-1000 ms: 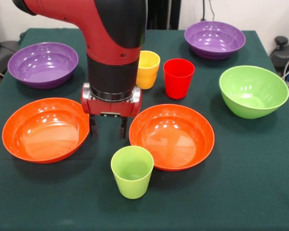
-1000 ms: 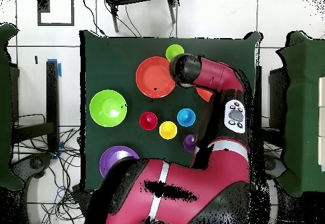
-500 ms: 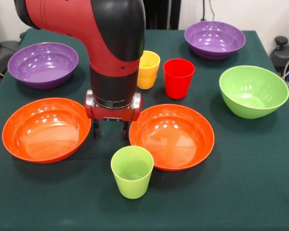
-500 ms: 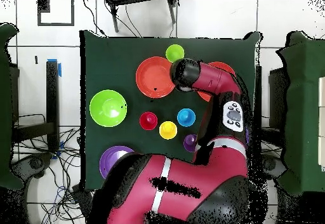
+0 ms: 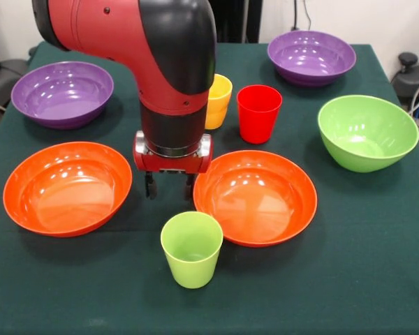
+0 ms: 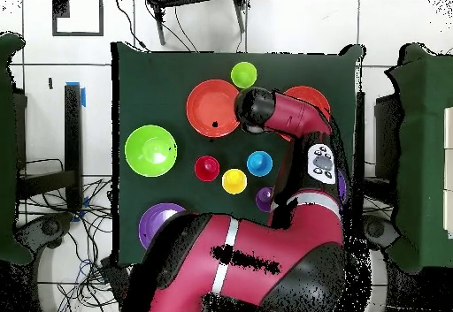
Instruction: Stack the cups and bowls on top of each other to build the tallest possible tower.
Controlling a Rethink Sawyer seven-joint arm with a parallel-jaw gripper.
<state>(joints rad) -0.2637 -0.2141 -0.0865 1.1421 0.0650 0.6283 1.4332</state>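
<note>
The claw (image 5: 170, 188) hangs low over the dark green surface (image 5: 363, 279), between the two orange bowls. Compared with one second ago, it has moved toward the right orange bowl (image 5: 255, 197), and its right finger is now touching or almost touching that bowl's rim. This bowl sits slightly more to the right than before, so it seems pushed. The fingers stand a little apart and hold nothing. The left orange bowl (image 5: 67, 187) stays in its place. The light green cup (image 5: 191, 248) stands upright just in front of the claw, near the right orange bowl's edge. The yellow cup (image 5: 217, 101) is partly hidden behind the arm, and the red cup (image 5: 258, 113) stands beside it. No piece is stacked on another yet.
</note>
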